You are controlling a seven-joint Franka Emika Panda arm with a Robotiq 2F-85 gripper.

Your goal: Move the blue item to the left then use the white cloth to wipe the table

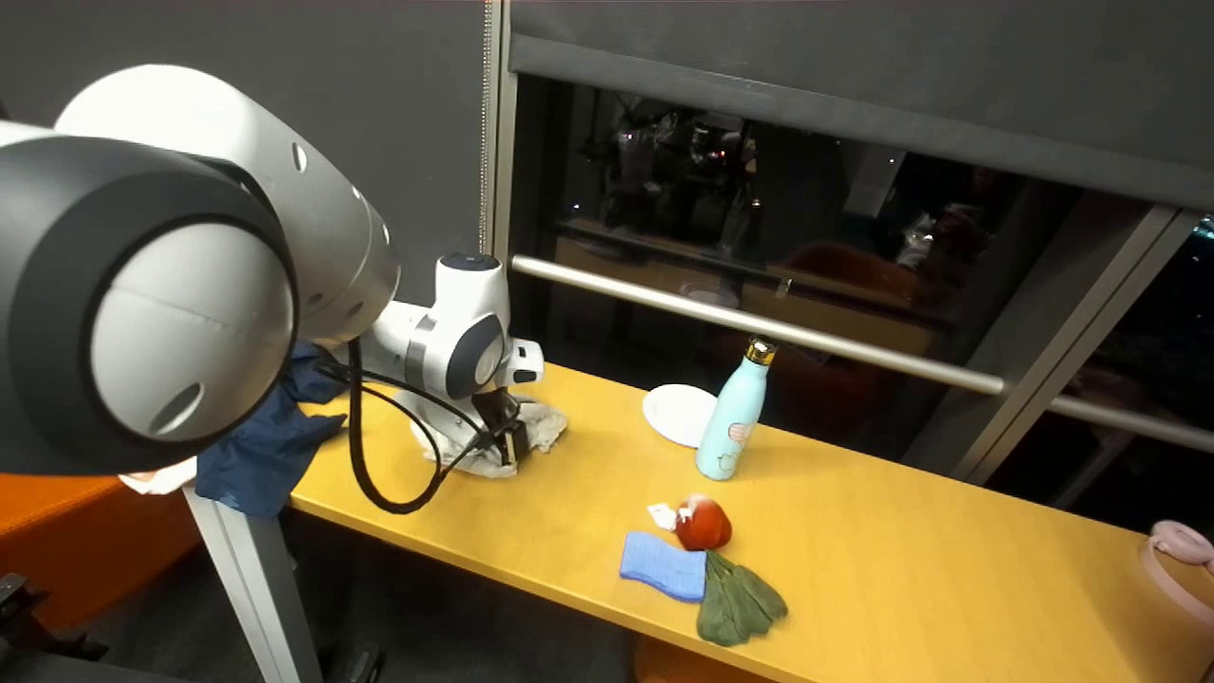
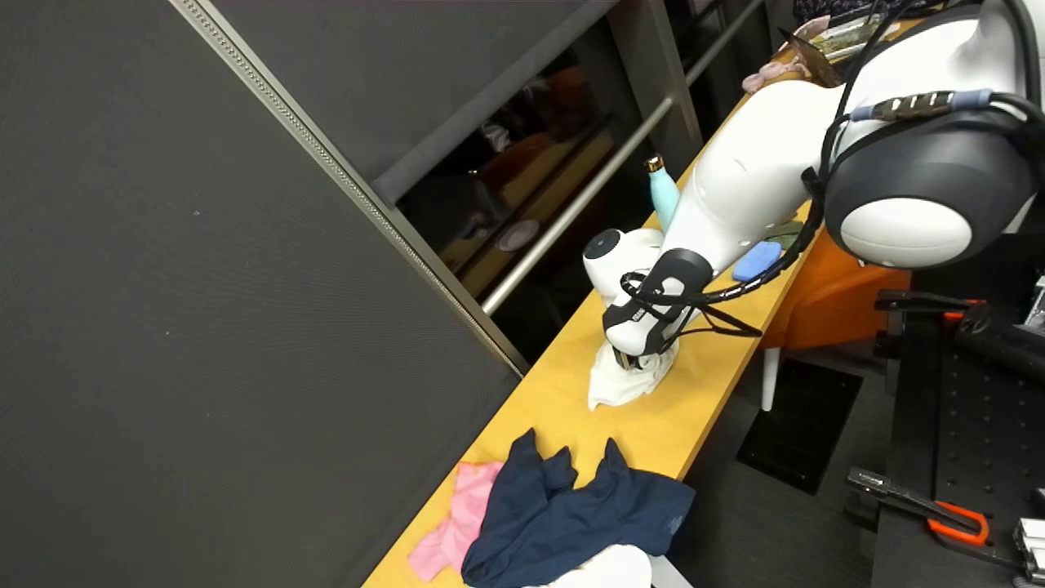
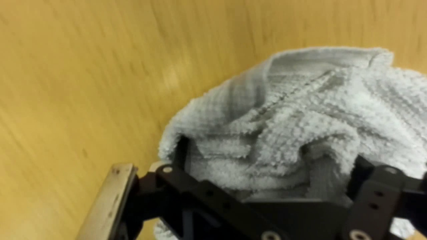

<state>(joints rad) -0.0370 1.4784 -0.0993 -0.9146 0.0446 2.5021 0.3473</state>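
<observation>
Firstly, your pincer [image 3: 271, 161] stood, fingers apart, at the white cloth [image 3: 300, 126] on the bench [image 3: 83, 83], plainest in the wrist view. Secondly, navy fabric [image 2: 571, 523] overhung the bench's edge, in both exterior views only.

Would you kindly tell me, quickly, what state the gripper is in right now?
Gripper: open, its jaws wide apart, with bunched white cloth between them, apparently not clamped.
</observation>
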